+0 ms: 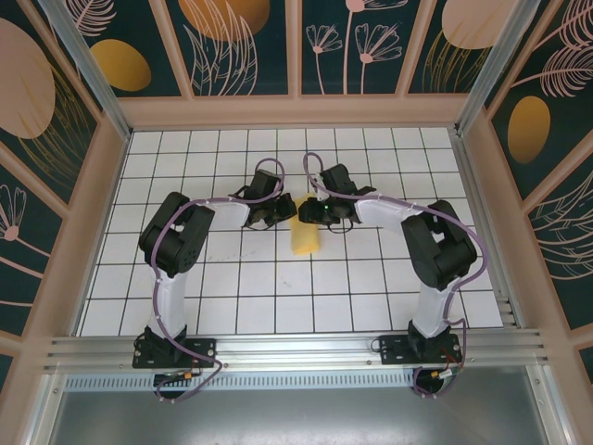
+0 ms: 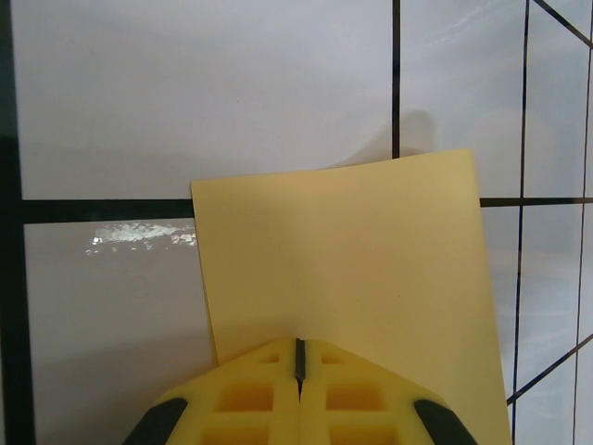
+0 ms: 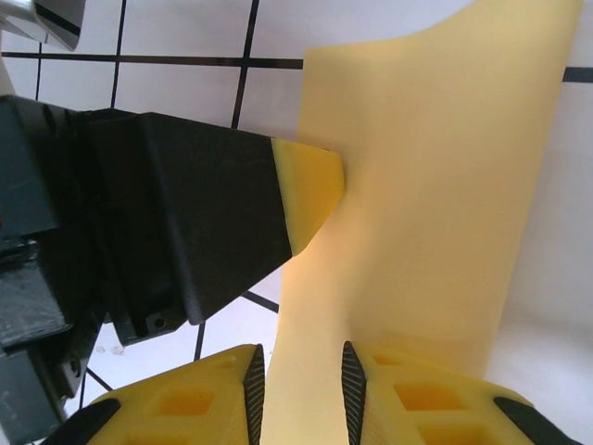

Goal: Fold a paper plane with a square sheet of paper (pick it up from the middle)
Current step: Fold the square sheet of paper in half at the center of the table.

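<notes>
Top view: two arms reach inward over a white gridded counter (image 1: pixel 232 297) and meet near its middle. The sheet of paper (image 1: pixel 304 241), pale yellow, sits between them, its far end beneath the two wrists and its near end reaching toward the arm bases. The left gripper (image 1: pixel 271 215) is at the sheet's left edge, toward the far end, and the right gripper (image 1: pixel 321 215) is just above that end.

Left wrist view: the left gripper (image 2: pixel 298 357) has its yellow fingers (image 2: pixel 250 399) pressed together, with a thin dark seam between them. The sheet of paper (image 2: pixel 352 260) runs out from that seam, so the fingers are clamped on its left edge. The sheet's far edge bows slightly and casts a soft shadow on the counter (image 2: pixel 185 93), so that end is raised off the tiles.

Right wrist view: the right gripper (image 3: pixel 298 371) has its fingers (image 3: pixel 398 403) a narrow gap apart. The sheet of paper (image 3: pixel 435 185) lies beneath the fingers, seen through this gap, and the ribbed pads stand apart, not closed on it. The left gripper (image 3: pixel 310 190) enters from the left, its yellow tip touching the sheet's left edge. The sheet curves upward and to the right above the counter (image 3: pixel 185 93).
</notes>
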### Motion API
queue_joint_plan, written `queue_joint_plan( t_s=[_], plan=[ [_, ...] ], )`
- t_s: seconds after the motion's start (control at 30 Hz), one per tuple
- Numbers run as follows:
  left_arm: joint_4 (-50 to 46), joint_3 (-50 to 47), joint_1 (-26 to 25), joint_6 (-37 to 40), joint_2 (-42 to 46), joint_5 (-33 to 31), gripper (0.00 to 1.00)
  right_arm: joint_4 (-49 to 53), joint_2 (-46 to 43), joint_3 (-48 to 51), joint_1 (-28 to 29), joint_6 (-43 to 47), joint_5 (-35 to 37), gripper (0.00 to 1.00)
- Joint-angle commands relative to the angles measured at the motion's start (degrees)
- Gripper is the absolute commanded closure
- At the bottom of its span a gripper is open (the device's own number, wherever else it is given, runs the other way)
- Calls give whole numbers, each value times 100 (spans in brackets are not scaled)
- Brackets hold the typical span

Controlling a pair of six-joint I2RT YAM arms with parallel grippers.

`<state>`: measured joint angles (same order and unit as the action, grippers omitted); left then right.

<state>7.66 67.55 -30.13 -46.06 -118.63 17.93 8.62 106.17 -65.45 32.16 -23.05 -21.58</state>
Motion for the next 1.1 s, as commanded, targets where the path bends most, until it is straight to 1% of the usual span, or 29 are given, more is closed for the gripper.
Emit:
queue_joint_plan(
  t_s=[0.0,0.07,0.13,0.3,0.47,0.73,0.93,1.07],
  plan=[
    [-748,-146,-28,184,-371,-402,97,-215,167,212,-52,-98,-398,72],
    [-783,-146,-28,232,-381,-460,97,-393,133,361,-51,-151,-594,73],
    [-848,-128,-28,304,-380,-542,97,-555,87,493,-233,-197,-749,73],
    [-924,-119,-28,546,-393,-655,97,-896,33,779,-357,-286,-1178,73],
    [-923,-115,-27,674,-398,-684,97,-1072,-33,952,-464,-346,-1325,73],
    [-1014,-66,-28,802,-396,-791,97,-1068,15,1084,-515,-332,-1367,72],
    [-1021,-66,-28,801,-424,-819,98,-930,117,1170,-527,-272,-1275,72],
    [-1030,-66,-28,784,-450,-835,98,-831,186,1216,-550,-235,-1081,73]
  ],
)
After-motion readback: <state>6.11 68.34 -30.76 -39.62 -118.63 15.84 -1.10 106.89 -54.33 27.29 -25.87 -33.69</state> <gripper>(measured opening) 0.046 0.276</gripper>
